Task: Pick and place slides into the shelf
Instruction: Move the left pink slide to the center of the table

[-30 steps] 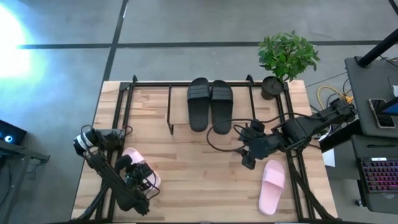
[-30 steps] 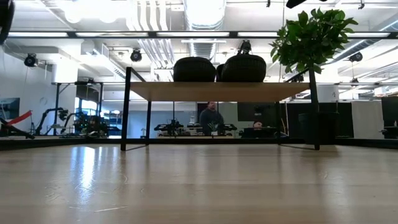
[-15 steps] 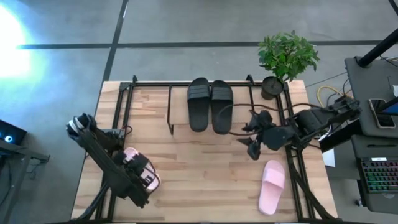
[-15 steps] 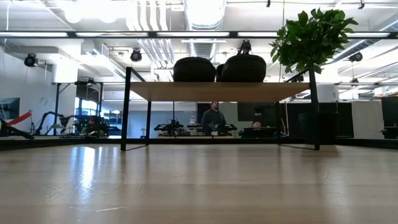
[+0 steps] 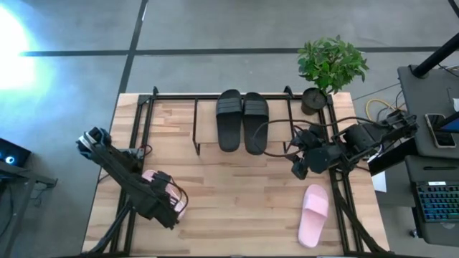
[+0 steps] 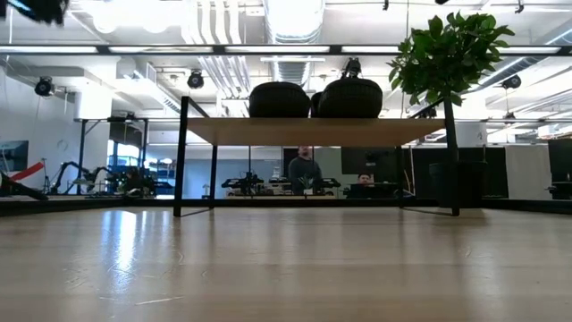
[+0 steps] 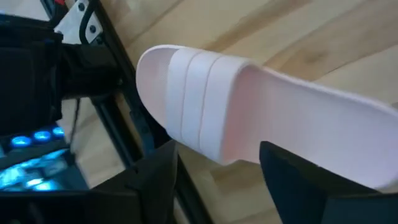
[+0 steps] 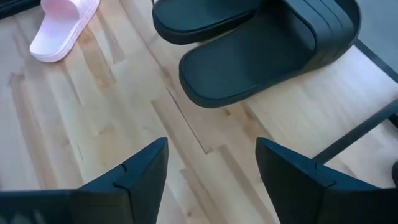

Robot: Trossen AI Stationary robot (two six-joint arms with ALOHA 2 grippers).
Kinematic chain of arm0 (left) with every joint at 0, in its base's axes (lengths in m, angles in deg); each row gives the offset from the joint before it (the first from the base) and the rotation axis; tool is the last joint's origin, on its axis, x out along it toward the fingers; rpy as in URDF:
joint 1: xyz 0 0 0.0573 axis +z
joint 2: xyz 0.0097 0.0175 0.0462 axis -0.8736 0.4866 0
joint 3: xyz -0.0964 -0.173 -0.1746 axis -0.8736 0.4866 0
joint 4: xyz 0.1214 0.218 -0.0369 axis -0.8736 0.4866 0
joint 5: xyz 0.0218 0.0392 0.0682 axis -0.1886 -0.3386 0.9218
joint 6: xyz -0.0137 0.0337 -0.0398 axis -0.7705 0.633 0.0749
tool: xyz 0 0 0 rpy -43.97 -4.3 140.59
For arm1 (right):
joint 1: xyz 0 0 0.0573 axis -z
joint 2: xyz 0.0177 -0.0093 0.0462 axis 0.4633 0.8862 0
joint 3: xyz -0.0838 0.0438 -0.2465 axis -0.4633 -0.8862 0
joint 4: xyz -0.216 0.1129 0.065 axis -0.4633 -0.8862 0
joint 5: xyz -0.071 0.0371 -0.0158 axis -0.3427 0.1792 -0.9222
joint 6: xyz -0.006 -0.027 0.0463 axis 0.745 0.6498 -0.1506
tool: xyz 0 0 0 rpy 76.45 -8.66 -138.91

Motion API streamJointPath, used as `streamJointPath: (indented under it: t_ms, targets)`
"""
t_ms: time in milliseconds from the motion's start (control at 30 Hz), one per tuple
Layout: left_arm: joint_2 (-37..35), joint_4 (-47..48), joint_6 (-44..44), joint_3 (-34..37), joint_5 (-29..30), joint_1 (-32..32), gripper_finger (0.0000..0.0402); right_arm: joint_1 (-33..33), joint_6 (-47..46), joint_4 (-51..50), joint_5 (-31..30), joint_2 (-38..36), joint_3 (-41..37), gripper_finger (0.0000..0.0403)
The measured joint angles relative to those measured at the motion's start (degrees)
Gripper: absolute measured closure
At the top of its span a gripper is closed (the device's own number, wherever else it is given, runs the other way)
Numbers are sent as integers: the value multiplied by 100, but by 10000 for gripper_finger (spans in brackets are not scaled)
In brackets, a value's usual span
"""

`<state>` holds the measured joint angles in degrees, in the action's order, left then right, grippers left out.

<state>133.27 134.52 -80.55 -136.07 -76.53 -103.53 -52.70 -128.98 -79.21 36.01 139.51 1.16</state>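
Two black slides (image 5: 242, 122) lie side by side on the shelf's (image 6: 313, 131) wood board, soles down; the low view shows them as dark humps (image 6: 313, 98). One pale pink slide (image 7: 249, 118) lies on the table at the near left, strap up. My left gripper (image 5: 165, 208) hangs open right over it, both fingers at the same long side (image 7: 217, 186). The other pink slide (image 5: 313, 215) lies near the right edge. My right gripper (image 5: 300, 168) hovers open above the table between that slide and the shelf, empty (image 8: 211, 180).
A potted plant (image 5: 330, 68) stands at the shelf's far right corner. Black frame rails (image 5: 140, 129) run along both sides of the table. Bare wood (image 5: 237, 201) lies between the two pink slides. People sit in the room behind (image 6: 306, 170).
My right gripper has drawn back toward the table's right and far edges, away from the table's middle. My left arm has swung its elbow toward the left edge while its gripper has stayed over the near-left pink slide, which has not moved.
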Motion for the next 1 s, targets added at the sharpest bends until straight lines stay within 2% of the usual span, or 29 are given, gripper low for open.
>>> streamJointPath:
  t_ms: [333, 600, 733, 1000]
  targets:
    - [1205, 41, 1330, 68, -206, 219, 176, 0, 0, -34, 41, -70, 0, 167]
    - [1629, 47, 1880, 284, -179, 219, 178, 0, 2, -40, 41, -70, 0, 167]
    - [1591, 52, 1890, 520, -167, 219, 202, 0, 2, -40, 41, -70, 0, 167]
    - [1502, -105, 2044, 911, -100, 219, 284, 0, 2, -40, 39, -70, 0, 167]
